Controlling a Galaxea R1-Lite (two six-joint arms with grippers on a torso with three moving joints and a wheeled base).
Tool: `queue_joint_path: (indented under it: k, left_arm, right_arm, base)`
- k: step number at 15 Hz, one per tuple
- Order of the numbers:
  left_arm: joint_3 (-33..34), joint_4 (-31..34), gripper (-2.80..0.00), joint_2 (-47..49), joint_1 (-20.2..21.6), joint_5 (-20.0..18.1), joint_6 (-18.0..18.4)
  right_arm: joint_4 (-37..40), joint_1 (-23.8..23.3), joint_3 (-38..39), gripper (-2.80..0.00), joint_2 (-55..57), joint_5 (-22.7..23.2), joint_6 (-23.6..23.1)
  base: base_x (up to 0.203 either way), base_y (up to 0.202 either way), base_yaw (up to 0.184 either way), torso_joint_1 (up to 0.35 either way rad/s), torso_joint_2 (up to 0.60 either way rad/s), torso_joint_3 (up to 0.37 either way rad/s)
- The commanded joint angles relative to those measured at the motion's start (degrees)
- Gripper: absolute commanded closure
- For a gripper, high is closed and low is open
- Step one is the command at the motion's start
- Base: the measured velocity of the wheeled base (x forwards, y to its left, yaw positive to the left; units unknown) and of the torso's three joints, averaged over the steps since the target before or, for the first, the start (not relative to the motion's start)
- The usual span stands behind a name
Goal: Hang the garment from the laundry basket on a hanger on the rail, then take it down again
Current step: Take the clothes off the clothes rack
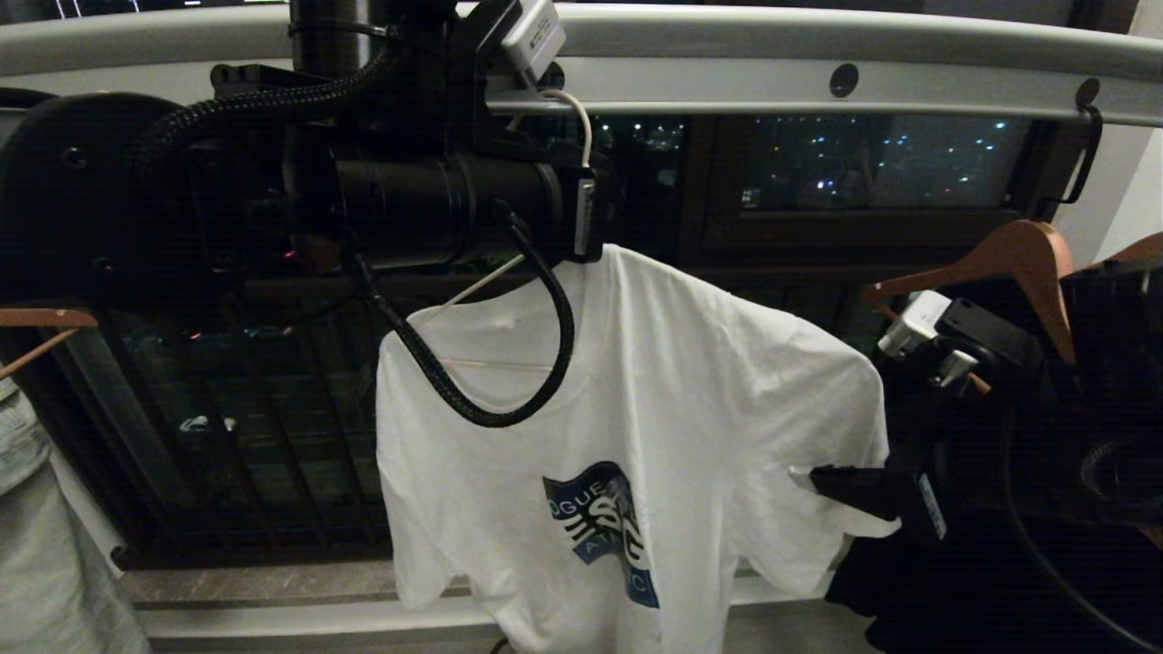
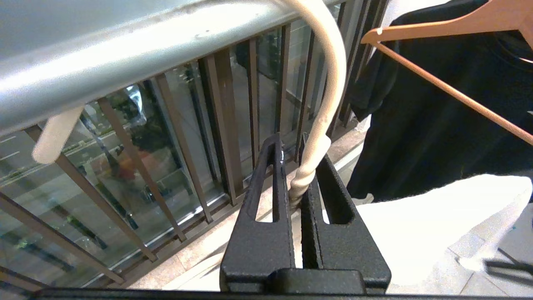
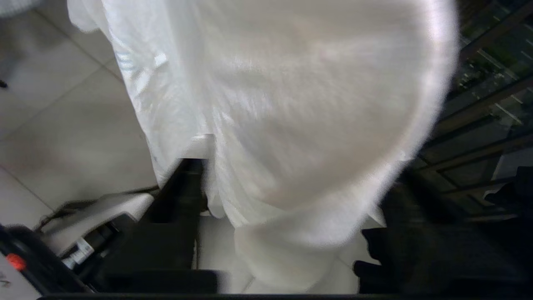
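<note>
The white garment (image 1: pixel 654 391), with a blue-and-black logo, hangs on the thin cream hanger (image 1: pixel 472 291) under the grey rail (image 1: pixel 818 41). My left arm (image 1: pixel 409 200) reaches up to the rail. In the left wrist view, my left gripper (image 2: pixel 291 143) is shut on the hanger's twisted neck (image 2: pixel 306 175), and the hook (image 2: pixel 329 83) curves over the rail (image 2: pixel 125 54). My right gripper (image 1: pixel 822 480) is at the shirt's right sleeve. In the right wrist view, the right gripper (image 3: pixel 295 187) is open, with the sleeve (image 3: pixel 291 125) hanging between its wide-apart fingers. The laundry basket is out of view.
Brown wooden hangers (image 1: pixel 1018 254) carrying a black garment (image 1: pixel 954 581) hang close on the right, behind my right arm. A pale grey-green garment (image 1: pixel 36 545) on another wooden hanger (image 1: pixel 45 318) hangs at the far left. Dark balcony bars (image 1: pixel 254 427) stand behind the rail.
</note>
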Motion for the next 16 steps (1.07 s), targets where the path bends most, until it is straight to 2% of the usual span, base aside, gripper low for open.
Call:
queue_joint_path:
  k: [1,12,16]
  left_arm:
    - [-0.1,0.0,0.0,-0.3,0.1,0.0,0.1]
    - [-0.2,0.0,0.0,0.3,1.0,0.1,0.1]
    - [-2.2,0.0,0.0,1.2,1.1,3.1,-0.1]
  right_arm:
    - [0.0,0.0,-0.2,0.0,1.3,0.1,-0.5]
    - [1.3,-0.7,4.3,0.0,-4.5,-1.3,-0.6]
    - [1.2,-3.3,7.5,0.0,-5.9,-1.3,-0.7]
  base:
    - [0.0,0.0,0.0,0.0,0.0,0.0]
    - [0.0,0.0,0.0,0.0,0.0,0.0]
    - [0.0,0.0,0.0,0.0,0.0,0.0]
